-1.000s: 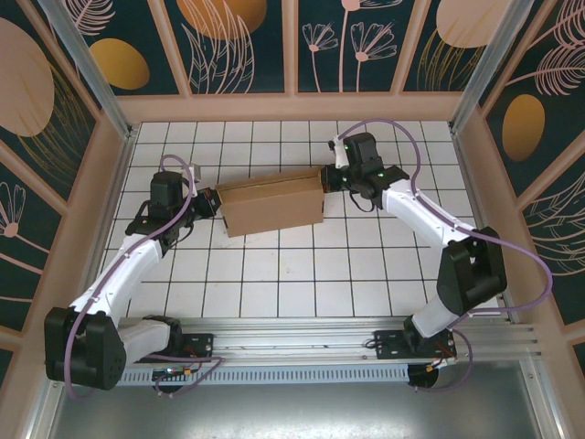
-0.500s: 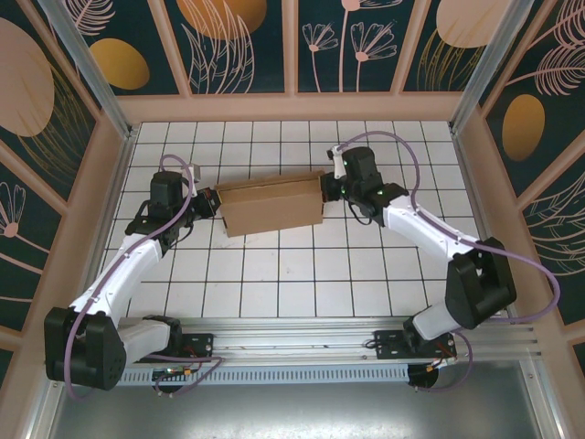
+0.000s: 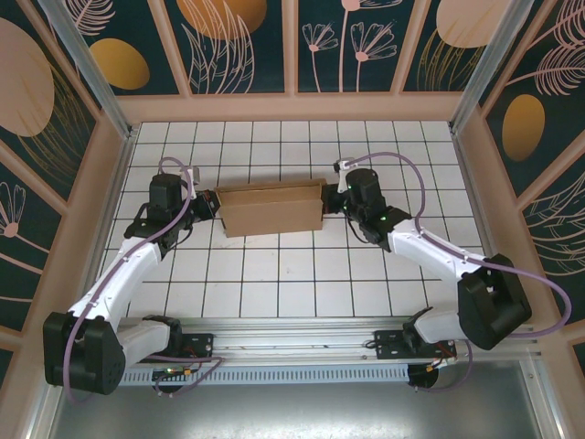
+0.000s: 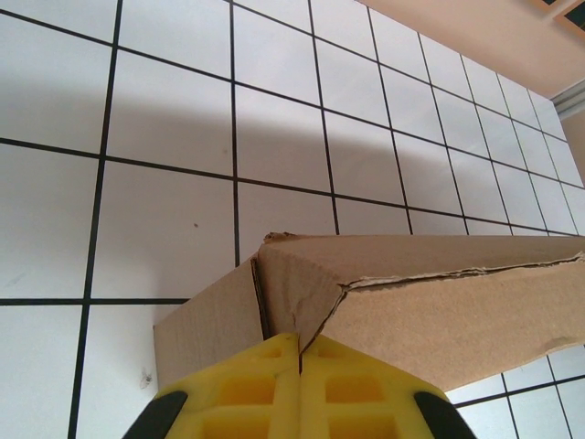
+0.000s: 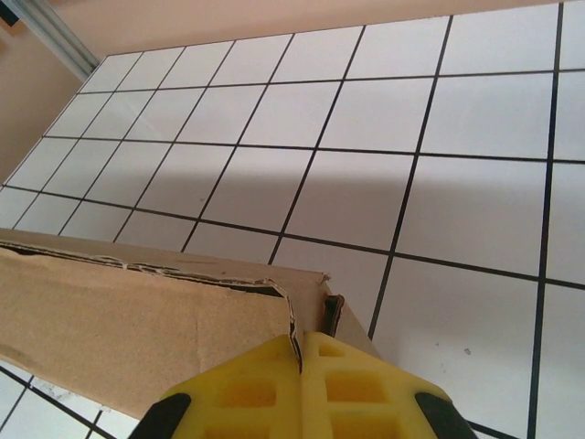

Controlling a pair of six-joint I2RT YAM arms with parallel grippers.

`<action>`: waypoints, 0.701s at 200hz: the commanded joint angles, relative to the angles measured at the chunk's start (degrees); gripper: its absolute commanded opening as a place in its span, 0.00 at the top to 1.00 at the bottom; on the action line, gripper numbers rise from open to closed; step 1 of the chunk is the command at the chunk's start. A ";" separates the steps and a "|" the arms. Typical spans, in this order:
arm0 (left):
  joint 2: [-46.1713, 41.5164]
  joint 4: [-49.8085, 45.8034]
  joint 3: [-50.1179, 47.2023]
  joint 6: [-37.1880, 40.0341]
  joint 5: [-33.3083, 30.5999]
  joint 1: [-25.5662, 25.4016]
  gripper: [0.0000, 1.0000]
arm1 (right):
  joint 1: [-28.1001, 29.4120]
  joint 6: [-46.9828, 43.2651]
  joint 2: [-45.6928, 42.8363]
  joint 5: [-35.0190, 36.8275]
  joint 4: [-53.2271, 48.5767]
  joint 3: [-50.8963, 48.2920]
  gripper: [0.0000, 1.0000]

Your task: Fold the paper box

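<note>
Pinching the one paper box (image 3: 271, 208), two sets of jaws each clamp an end, left and right.

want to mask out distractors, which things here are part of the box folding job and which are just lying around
Part of the job:
paper box
left gripper, at the box's left end
right gripper, at the box's right end

Not part of it:
white tiled table
patterned wall panels
Both are fixtures rather than loose items.

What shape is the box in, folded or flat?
Folded: the box has raised walls, left pincer and right pincer pinching its ends.
</note>
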 commanded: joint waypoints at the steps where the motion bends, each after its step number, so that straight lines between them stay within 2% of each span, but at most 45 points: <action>1: 0.00 -3.01 -1.30 -0.58 0.43 0.29 1.00 | 1.00 6.68 2.78 0.53 -6.80 1.54 1.00; 25: 0.09 -2.88 -1.26 -0.53 0.60 0.29 1.00 | 1.95 14.27 4.60 4.06 -10.86 4.92 1.00; 41: 0.11 -2.91 -1.17 -0.33 0.47 0.26 1.00 | 3.67 15.89 4.15 7.82 -11.94 5.95 1.00; 56: 0.00 -2.92 -1.31 -0.29 0.40 0.29 1.00 | 4.62 16.20 3.93 8.55 -12.09 6.65 1.00; 80: 0.00 -2.83 -1.29 -0.31 0.65 0.22 1.00 | 5.32 14.18 3.97 8.64 -10.90 5.87 1.00; 140: -1.65 -3.00 -2.50 0.39 -0.24 0.20 1.00 | 5.22 6.95 1.52 7.32 -0.96 -6.29 1.00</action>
